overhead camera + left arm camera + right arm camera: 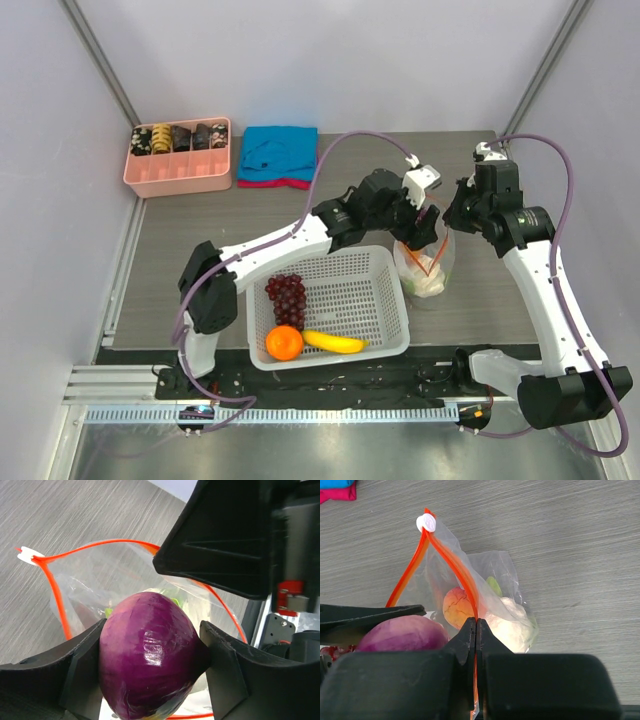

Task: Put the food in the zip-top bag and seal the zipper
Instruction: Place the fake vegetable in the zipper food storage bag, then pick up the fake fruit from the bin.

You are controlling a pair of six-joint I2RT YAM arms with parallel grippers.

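Clamping purple onion [147, 652] above zip-top bag [82, 587]

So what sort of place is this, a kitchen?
Probably a robot lab's test booth, not a kitchen: a left arm and a right arm bolted at the table edge, plain panel walls around it, and a basket of fruit as props.

The purple onion [147, 655] had a smooth, glossy skin, and the zip-top bag [90, 585] was thin, clear, crinkled plastic film edged by a smooth orange-red plastic zipper [452, 567]. The table [60, 515] looked matt grey with fine wood grain. From above, the basket [352, 292] was white plastic mesh, the tray [180, 182] at ten o'clock smooth pink plastic, the cloth [278, 150] at eleven o'clock soft and matt.
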